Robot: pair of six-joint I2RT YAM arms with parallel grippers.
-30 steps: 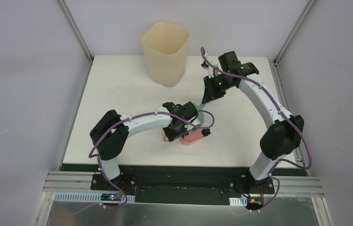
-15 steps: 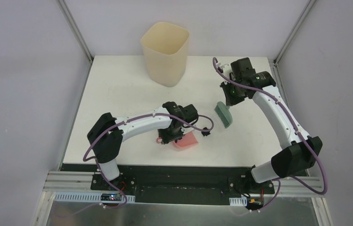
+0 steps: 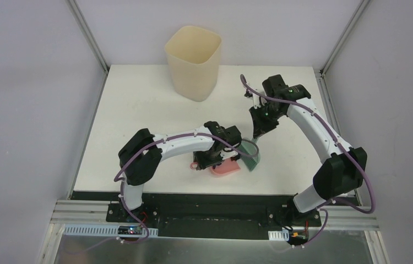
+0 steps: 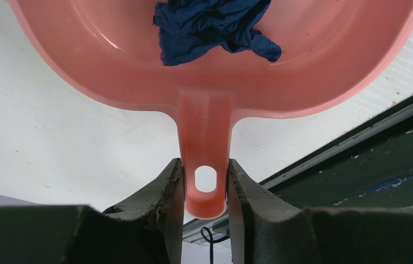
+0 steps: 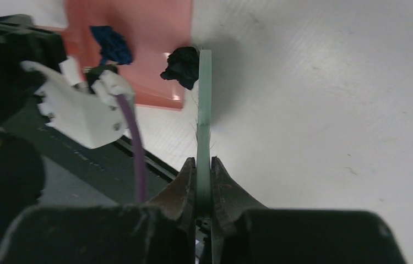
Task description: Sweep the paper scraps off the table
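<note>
My left gripper is shut on the handle of the pink dustpan, which rests on the table near its front edge. A dark blue paper scrap lies inside the pan. My right gripper is shut on the green hand brush, held on edge against the pan's open lip. A black paper scrap sits between the brush and the pan's lip. In the top view the dustpan and brush meet under the left gripper and below the right gripper.
A cream plastic bin stands at the back middle of the table. The black front edge strip runs just below the dustpan. The left wrist's white connector and purple cable hang close to the brush.
My right arm swung the brush out to the right and has brought it back down left against the dustpan's lip. The left arm shifted the dustpan slightly right.
</note>
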